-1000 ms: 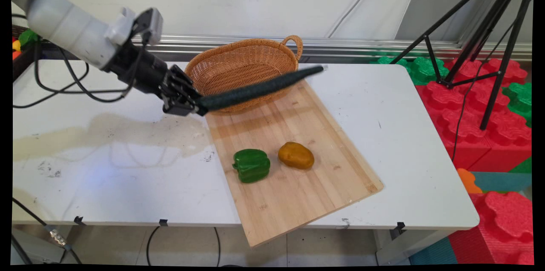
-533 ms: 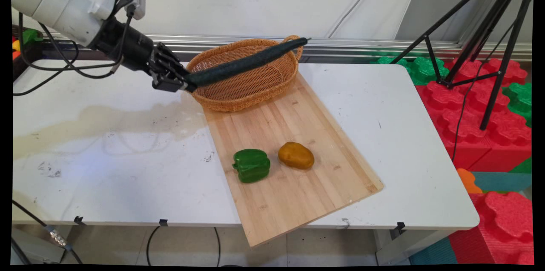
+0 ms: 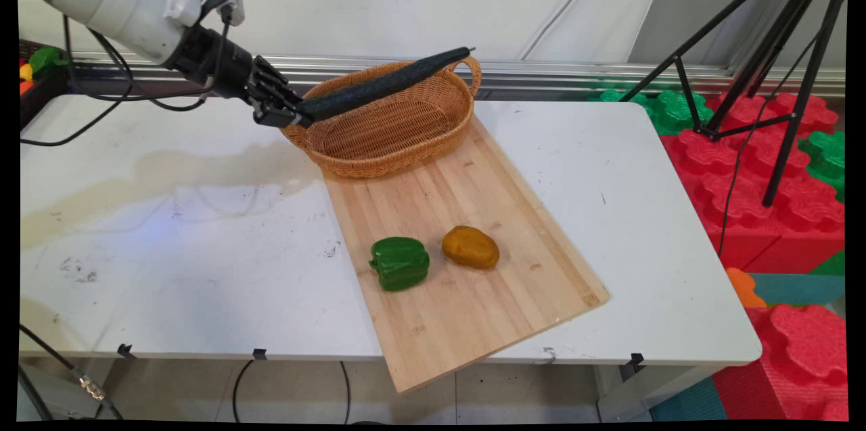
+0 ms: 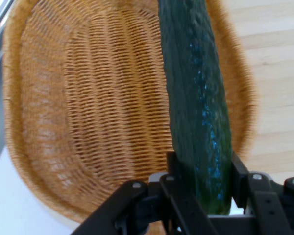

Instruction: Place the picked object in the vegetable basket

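**Cucumber held out over the wicker basket**

Left of the basket, the gripper was clamped on the blunt near end of a long dark-green cucumber. In the hand view the two black fingers pressed on either side of the cucumber, with no gap showing. From there it ran out nearly level, rising a little toward its far tip — which stood above the basket's far rim, by the loop handle. The whole length hung above the basket's hollow, touching none of the weave as far as the views showed.

The hazard, as I judged it, lay in that one-ended hold: so long a thing gripped only at its butt could pivot or slip between the fingers, and its skin looked pebbled but glossy. A swing could knock the tip against the handle and shove the light basket along the board.

The basket was an oval of tan woven cane, ribbed in rows, its rim thick and braided. Nearer the camera than the basket, on the pale, straight-grained wooden cutting board, sat a lobed, shiny green pepper and just right of it a smooth, rounded brown potato — close together, not touching. The board lay askew on the scuffed white table.
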Robot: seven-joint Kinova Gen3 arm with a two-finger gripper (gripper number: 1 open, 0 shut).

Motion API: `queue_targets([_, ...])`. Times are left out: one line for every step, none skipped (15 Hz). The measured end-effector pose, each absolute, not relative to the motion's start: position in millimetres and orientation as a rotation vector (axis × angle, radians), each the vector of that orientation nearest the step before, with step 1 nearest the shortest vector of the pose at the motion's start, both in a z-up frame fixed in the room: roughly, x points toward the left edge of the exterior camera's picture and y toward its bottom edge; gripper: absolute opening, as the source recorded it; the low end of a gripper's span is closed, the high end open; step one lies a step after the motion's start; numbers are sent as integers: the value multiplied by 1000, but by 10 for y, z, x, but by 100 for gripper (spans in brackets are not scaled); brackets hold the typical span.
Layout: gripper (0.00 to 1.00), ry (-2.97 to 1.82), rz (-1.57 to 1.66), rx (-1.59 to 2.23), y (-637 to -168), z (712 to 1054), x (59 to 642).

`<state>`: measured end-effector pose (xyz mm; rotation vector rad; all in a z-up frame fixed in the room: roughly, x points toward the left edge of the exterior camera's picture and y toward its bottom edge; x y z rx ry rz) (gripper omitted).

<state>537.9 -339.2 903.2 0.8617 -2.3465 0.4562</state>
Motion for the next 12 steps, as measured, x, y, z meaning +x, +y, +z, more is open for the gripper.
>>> queue_targets([0,-2348,462,864,-3461,8987,5408])
queue_targets([0,-2349,465,864,-3512,8955,5424])
queue_targets([0,-2351,469,862,-3586,8911,5442])
queue_targets([0,-2352,469,861,-3633,8879,5453])
queue_targets([0,-2354,470,859,-3703,8831,5465])
queue_targets([0,-2355,470,856,-3776,8777,5476])
queue_targets([0,-2356,468,854,-3834,8735,5483])
queue_targets([0,-2356,465,851,-3891,8691,5490])
queue_targets([0,-2356,461,848,-3942,8655,5491])
queue_targets([100,-2355,455,847,-3982,8624,5493])
queue_targets([100,-2355,450,847,-4010,8604,5494])
queue_targets([100,-2354,446,848,-4024,8593,5497])
